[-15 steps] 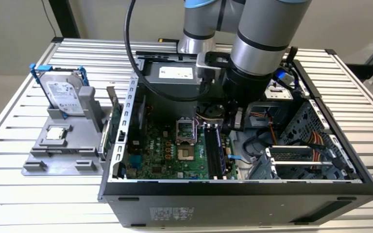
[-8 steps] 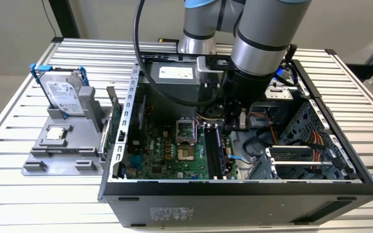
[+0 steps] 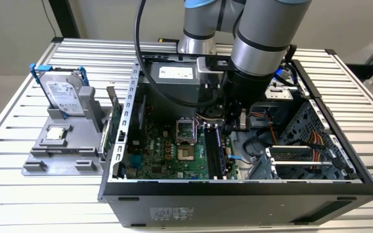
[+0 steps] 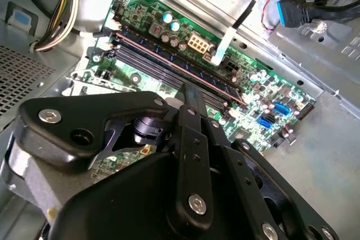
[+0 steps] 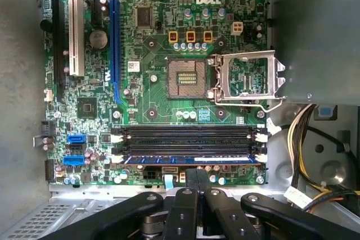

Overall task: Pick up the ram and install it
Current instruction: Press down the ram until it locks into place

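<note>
Hovering inside the computer case [image 3: 238, 187], the claw [image 5: 197, 181] is pressing its fingers together just beside the memory slots [image 5: 188, 134]; the ram [image 5: 188, 159] is sitting in the slot nearest the motherboard [image 5: 146, 91] edge. A half-seated stick could be tilting out.

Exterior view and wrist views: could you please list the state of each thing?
computer case: side open.
processor socket: empty, its frame lifted.
hard drive: upright in the grey holder.
processor chip: flat on that holder.
ram: apparently seated in the slot nearest the gripper.
gripper: inside the case, over the memory slots.
</note>
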You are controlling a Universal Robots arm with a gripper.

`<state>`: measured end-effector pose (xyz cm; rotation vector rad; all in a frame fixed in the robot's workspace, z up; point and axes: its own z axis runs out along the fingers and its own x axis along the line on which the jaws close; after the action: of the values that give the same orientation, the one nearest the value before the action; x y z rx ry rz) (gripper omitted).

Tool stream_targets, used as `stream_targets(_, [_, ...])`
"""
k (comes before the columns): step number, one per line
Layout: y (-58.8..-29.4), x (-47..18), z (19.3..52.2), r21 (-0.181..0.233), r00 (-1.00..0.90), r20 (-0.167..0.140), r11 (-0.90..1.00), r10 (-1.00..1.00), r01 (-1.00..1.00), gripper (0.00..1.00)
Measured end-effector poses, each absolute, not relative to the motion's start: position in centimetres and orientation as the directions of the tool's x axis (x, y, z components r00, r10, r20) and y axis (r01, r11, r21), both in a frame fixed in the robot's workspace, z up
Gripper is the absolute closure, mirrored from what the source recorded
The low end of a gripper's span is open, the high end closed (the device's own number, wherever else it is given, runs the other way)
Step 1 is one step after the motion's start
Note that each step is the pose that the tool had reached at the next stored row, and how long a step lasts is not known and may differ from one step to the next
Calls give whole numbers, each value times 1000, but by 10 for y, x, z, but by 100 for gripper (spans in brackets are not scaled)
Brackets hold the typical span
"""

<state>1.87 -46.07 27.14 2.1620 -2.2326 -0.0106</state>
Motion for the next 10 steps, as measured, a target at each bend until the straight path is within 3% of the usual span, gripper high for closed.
stream_targets(10, [-461,19,260,28,-14,20,14,-1000,-999,100])
